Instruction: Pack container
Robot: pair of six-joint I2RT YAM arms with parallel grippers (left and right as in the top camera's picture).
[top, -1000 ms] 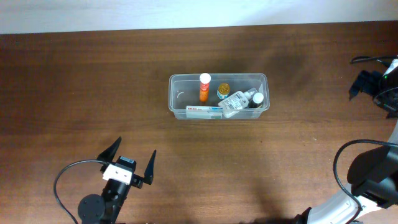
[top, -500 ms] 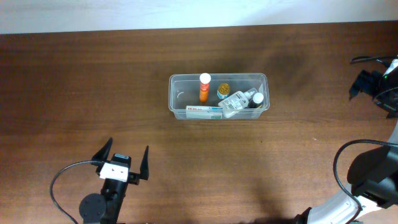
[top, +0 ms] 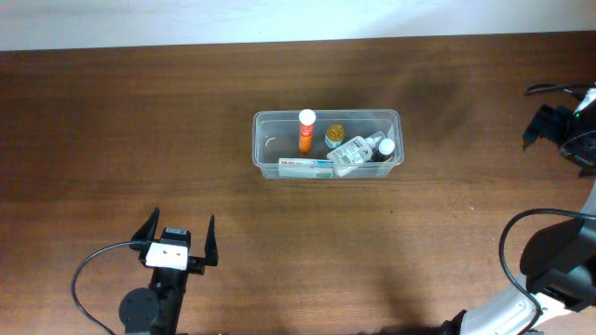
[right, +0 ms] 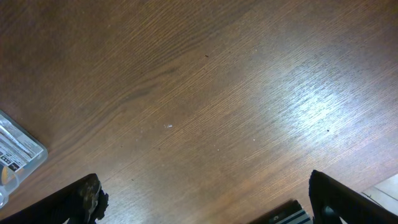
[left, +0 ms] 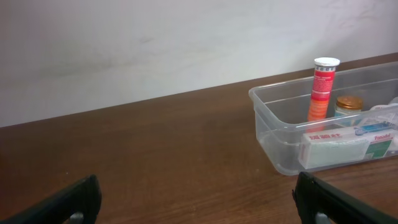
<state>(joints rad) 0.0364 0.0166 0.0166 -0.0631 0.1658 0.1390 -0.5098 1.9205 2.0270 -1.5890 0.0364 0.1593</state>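
The clear plastic container (top: 268, 141) stands at mid-table. Inside it are an upright orange tube with a white cap (top: 305, 130), an amber bottle (top: 334, 133), a clear bottle lying down (top: 352, 151), a white box (top: 305, 167) and a small white-capped bottle (top: 386, 147). My left gripper (top: 180, 229) is open and empty, well in front of and left of the container. Its wrist view shows the container (left: 273, 127) ahead at the right, between open fingers (left: 198, 205). My right gripper (top: 538, 127) is open and empty at the far right edge, over bare wood (right: 211, 205).
A pale wall runs along the table's far edge (top: 279, 19). A corner of the container (right: 18, 152) shows at the left of the right wrist view. The table's edge (right: 385, 186) shows at that view's bottom right. A black cable (top: 88, 279) loops by the left arm.
My left gripper has moved a little left, turning to face the container more squarely. The right arm and the container's contents have not moved.
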